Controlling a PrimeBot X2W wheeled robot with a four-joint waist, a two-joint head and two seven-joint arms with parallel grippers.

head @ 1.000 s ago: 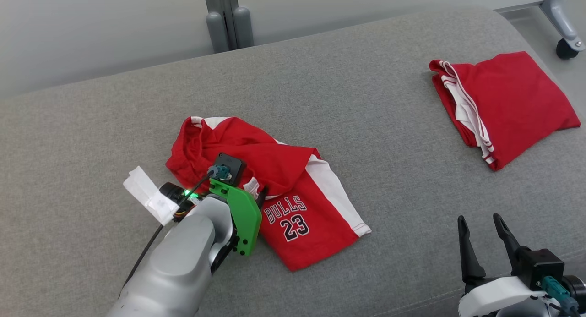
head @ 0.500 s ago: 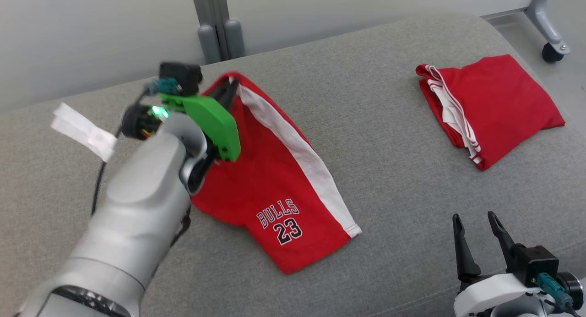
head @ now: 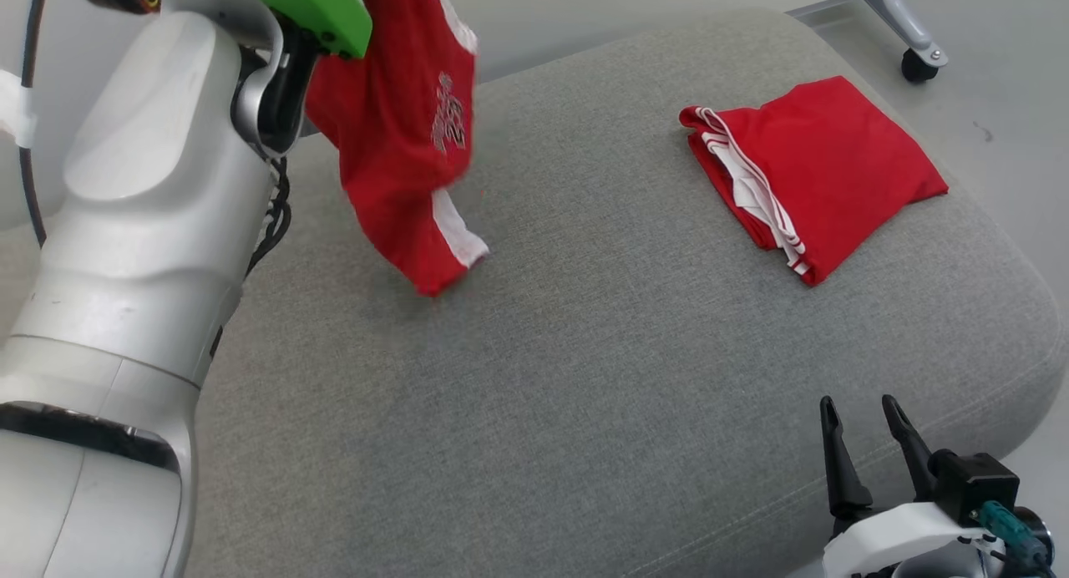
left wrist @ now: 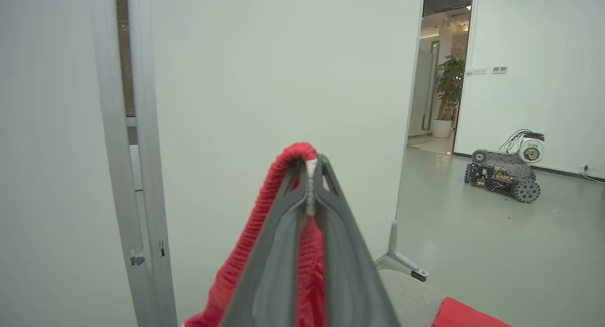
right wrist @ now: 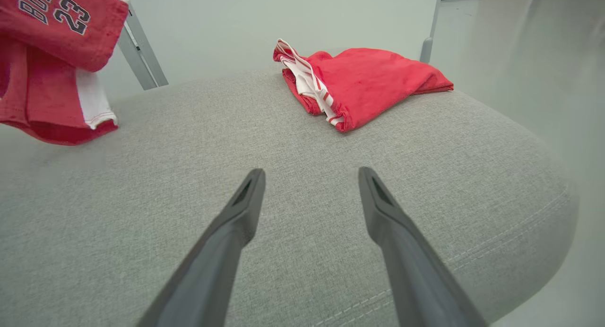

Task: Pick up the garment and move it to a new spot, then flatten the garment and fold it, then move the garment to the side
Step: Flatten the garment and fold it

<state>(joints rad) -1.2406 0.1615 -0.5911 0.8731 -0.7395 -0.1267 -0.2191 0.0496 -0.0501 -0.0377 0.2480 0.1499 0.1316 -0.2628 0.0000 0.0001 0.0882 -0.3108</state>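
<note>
We're clamping the left gripper [left wrist: 309, 175] tight on the red garment [head: 392, 135], which is hanging below it; whether its lowest corner is touching the grey cushion [head: 585, 352], we can't tell. We're holding the right gripper [right wrist: 309, 176] with fingers apart and empty. A folded red garment [head: 827, 169] is lying ahead of it.

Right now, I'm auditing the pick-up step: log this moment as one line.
stage: pick-up | left gripper: shut on red shorts, hanging over grey cushion | right gripper: open, empty | folded red garment: resting on cushion
</note>
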